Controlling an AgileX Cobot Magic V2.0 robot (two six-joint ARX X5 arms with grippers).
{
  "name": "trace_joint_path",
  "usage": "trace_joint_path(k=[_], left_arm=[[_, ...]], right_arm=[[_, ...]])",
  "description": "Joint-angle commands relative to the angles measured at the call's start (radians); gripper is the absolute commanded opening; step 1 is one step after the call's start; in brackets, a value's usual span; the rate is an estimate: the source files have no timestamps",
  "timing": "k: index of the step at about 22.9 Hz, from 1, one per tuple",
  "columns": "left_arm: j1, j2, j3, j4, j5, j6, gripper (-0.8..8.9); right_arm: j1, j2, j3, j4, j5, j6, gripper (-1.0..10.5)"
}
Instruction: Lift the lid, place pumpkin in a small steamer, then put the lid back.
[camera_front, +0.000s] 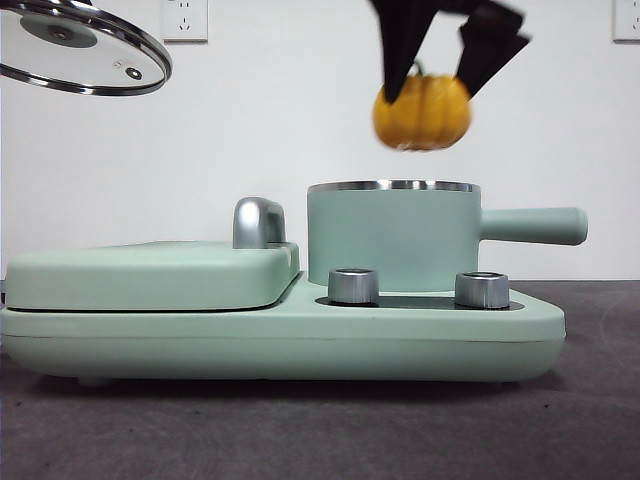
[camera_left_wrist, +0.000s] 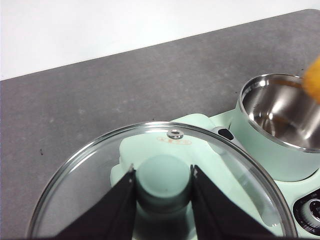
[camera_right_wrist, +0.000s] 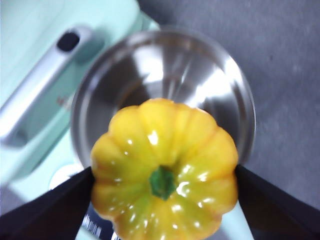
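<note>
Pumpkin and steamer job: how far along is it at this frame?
Done: the round clear glass lid is off, held up and aside by its mint-green knob in the left gripper. In hand: the right gripper holds the glossy yellow-orange ribbed pumpkin in the air above the open mint-green cylindrical steamer pot, whose steel inside shows bare. Left: lower and release the pumpkin, then put the lid back.
</note>
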Motion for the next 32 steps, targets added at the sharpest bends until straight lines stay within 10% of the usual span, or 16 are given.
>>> trace_joint_path(k=[1,32], left_arm=[[-0.002,-0.001,0.015,0.033,-0.005,-0.014,0.15],[-0.002,-0.001,0.015,0.032,-0.005,-0.041,0.15]], right_arm=[[0.002,0.066,0.039,0.032,-0.008,-0.016,4.2],[0.004,0.288,0.042,0.203,-0.074,-0.038,4.2]])
